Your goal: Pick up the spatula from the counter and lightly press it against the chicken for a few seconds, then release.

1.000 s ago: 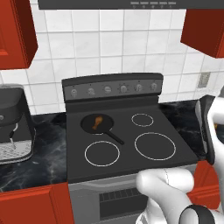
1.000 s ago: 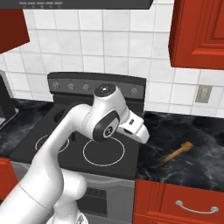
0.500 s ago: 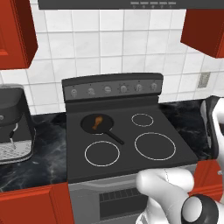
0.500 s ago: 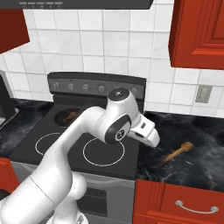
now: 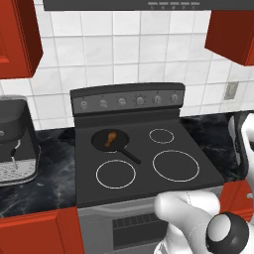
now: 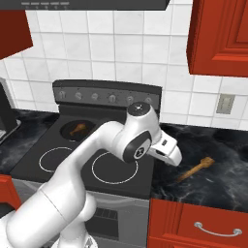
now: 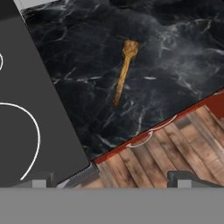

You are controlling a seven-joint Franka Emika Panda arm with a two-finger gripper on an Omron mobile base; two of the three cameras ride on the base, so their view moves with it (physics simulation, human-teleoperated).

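Spatula (image 6: pixel 195 169) is lying flat on the black marble counter (image 6: pixel 220 189) to the right of the stove (image 6: pixel 48 167), and nothing is touching it. It's a wooden one, sitting at an angle. The wider end is pointing toward the back wall and the thin handle end toward the front edge of the counter. In the hand view I'm seeing it in the upper middle, with bare marble all around it and the stove's corner off to the left.

Gripper (image 7: pixel 113 179) is hanging in the air above the counter. In the right base view the hand is sitting just past the stove's right edge, to the left of the spatula and clearly apart from it. The fingertips (image 7: pixel 188 177) are showing at the far bottom corners of the hand view, so the jaws are spread wide and they're holding nothing. Below the counter edge the hand camera is also catching the red drawer front (image 7: pixel 210 103), its curved handle (image 7: pixel 140 139) and some wooden floor (image 7: pixel 179 148).

Chicken (image 5: pixel 110 138), a drumstick, is sitting in the black pan (image 5: pixel 99 143) on the rear left burner, well away from the spatula. The pan's handle is pointing toward the middle of the cooktop. Over in the left base view a coffee machine (image 5: pixel 15 141) is standing on the counter left of the stove.
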